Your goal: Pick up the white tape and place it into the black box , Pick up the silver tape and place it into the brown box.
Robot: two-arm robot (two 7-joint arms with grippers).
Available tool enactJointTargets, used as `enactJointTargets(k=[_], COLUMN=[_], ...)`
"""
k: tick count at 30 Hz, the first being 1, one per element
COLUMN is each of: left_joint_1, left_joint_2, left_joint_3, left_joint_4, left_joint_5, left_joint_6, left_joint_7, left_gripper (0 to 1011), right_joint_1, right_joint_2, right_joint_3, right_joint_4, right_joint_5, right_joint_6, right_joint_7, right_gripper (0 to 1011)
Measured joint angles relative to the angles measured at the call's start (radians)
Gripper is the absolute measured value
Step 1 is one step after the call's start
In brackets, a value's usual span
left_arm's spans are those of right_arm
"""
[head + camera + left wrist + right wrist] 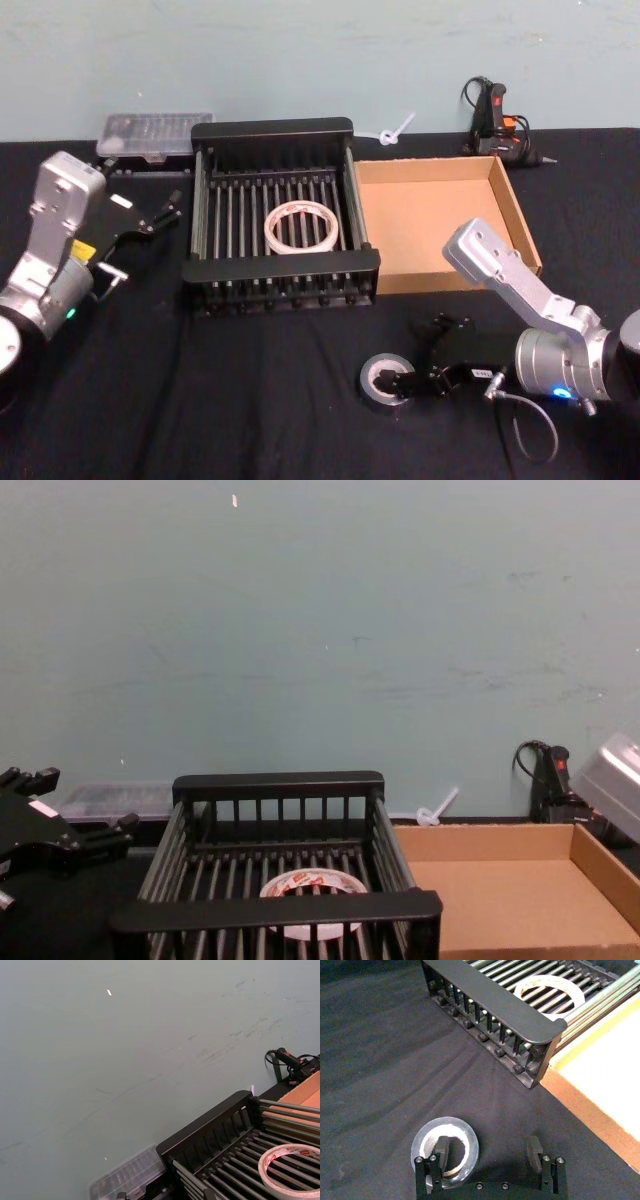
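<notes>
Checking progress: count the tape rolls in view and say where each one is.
2. The white tape lies flat inside the black box. The silver tape lies on the table, one finger of the open right hand inside its core.

Two tape rolls (white tape (299, 226), silver tape (386, 381)), black box (272, 130), brown box (512, 208).

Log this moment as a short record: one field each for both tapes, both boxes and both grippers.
white tape: lying flat on the floor bars of the black box
silver tape: on the table cloth in front of the boxes
brown box: nothing inside
right gripper: open, low at the silver tape, one finger inside its ring
left gripper: open, left of the black box
</notes>
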Motion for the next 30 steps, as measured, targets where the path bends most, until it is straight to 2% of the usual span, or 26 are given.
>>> enactJointTargets(k=[14, 19, 21, 30], left_joint_1=[0.000, 0.000, 0.000, 0.000], left_joint_2=[0.000, 0.000, 0.000, 0.000], left_joint_3=[0.000, 0.000, 0.000, 0.000], left_joint_4=[0.000, 0.000, 0.000, 0.000], left_joint_5=[0.000, 0.000, 0.000, 0.000], left_joint_6=[0.000, 0.000, 0.000, 0.000], left_joint_7=[0.000, 0.000, 0.000, 0.000], left_gripper=[1001, 1001, 1001, 1001], right_joint_1=[-0.001, -0.001, -0.001, -0.001], right_joint_2=[0.001, 0.001, 0.001, 0.001], right_joint_3=[0.001, 0.001, 0.001, 0.001], right_joint_4=[0.000, 0.000, 0.000, -0.001], right_joint_5=[0.000, 0.000, 0.000, 0.000], right_joint_6=[-0.001, -0.001, -0.001, -0.001], right_joint_7=[0.001, 0.001, 0.001, 0.002], right_gripper=[981, 841, 824, 509])
